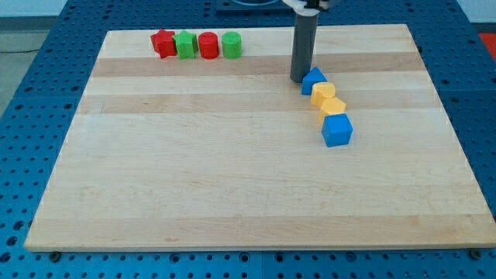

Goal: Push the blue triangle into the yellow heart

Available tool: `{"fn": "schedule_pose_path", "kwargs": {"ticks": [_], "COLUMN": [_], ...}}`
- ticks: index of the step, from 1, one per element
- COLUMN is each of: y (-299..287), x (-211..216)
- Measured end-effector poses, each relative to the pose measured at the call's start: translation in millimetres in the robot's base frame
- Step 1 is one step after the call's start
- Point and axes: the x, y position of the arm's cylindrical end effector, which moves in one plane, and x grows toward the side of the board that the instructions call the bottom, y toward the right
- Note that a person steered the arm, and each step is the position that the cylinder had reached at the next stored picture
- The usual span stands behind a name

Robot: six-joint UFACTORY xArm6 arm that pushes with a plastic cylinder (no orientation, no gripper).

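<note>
A: Eight blocks are sitting on the wooden tabletop [232, 178]. Where is the blue triangle lying?

B: The blue triangle [313, 80] is lying at the view's upper right, touching the yellow heart [322, 94] just below it. A second yellow block [333, 107] and a blue cube [337, 130] are continuing that chain toward the view's bottom.

A: Where is my tip standing?

B: My tip [299, 79] is resting just left of the blue triangle, apparently touching it. No claw is showing; the arm is ending in a plain rod.

A: And the remainder?

B: Along the view's top left, a red block [163, 43], a green block [185, 45], a red cylinder [208, 45] and a green cylinder [231, 45] are forming a row.
</note>
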Motion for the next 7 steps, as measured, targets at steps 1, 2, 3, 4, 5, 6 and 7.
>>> {"fn": "schedule_pose_path", "kwargs": {"ticks": [1,2,3,4,5,6,7], "y": [0,0,0,-1,-1,-1,0], "x": [10,14,14,13,6,3,3]}}
